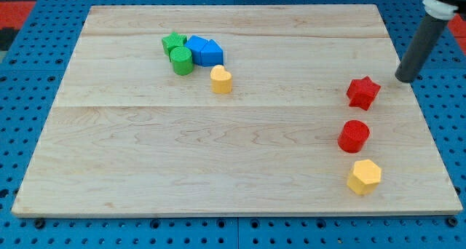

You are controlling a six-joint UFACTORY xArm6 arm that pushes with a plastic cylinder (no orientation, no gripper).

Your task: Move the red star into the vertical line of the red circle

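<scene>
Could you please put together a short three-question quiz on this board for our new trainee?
1. True or false: my tip touches the red star.
2. Which block lies nearest the view's bottom? A. red circle B. yellow hexagon C. yellow heart
3. Fill in: the green cylinder sits to the view's ____ of the blue blocks.

Key:
1. False: the tip stands apart, up and to the view's right of the star.
2. B.
3. Left.
</scene>
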